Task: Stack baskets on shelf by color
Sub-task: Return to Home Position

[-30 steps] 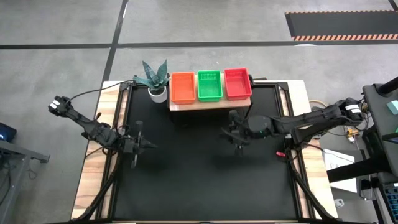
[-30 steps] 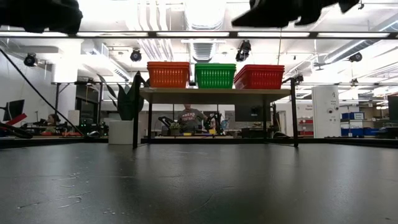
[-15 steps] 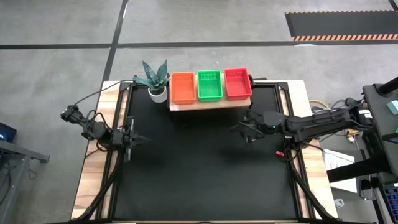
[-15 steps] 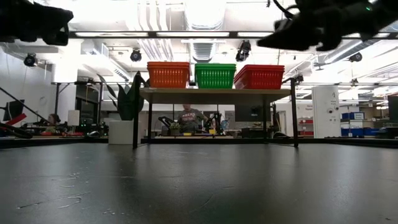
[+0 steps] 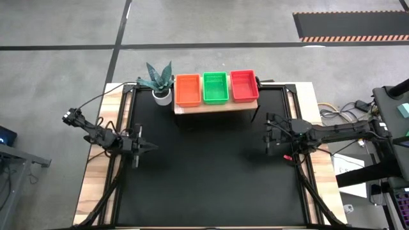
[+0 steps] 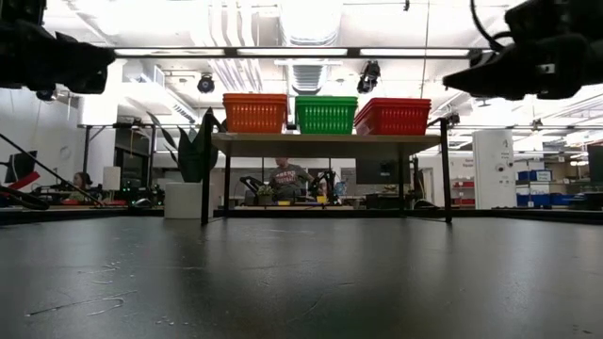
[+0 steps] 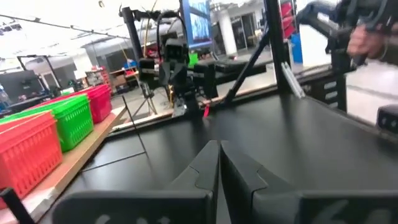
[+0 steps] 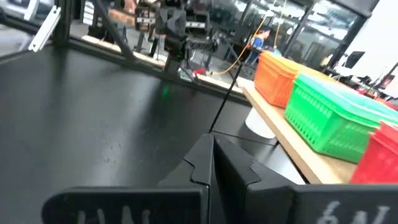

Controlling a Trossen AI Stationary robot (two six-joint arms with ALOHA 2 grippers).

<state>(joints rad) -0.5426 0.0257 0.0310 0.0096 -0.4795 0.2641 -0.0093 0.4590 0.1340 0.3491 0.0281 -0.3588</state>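
On the shelf (image 5: pixel 216 107) the baskets (image 5: pixel 215 87) are sitting in orange, green and red stacks, so stacking is looking finished, while the left gripper (image 7: pixel 219 163) and right gripper (image 8: pixel 212 155) are hovering over the bench (image 5: pixel 204 179), jaws together, empty.

The left arm (image 5: pixel 102 135) reaches in from the left side on a shallow diagonal. Its left gripper (image 5: pixel 148 146) points inward toward the opposite arm, with the two dark fingers (image 7: pixel 205 168) pressed together along a thin seam. The right arm (image 5: pixel 332 132) lies stretched almost straight from the right side; its right gripper (image 5: pixel 268 135) likewise points inward, its fingers (image 8: pixel 202 158) closed flush with no gap between them. The two grippers face each other, well apart, and the low view shows both raised to about the same height.
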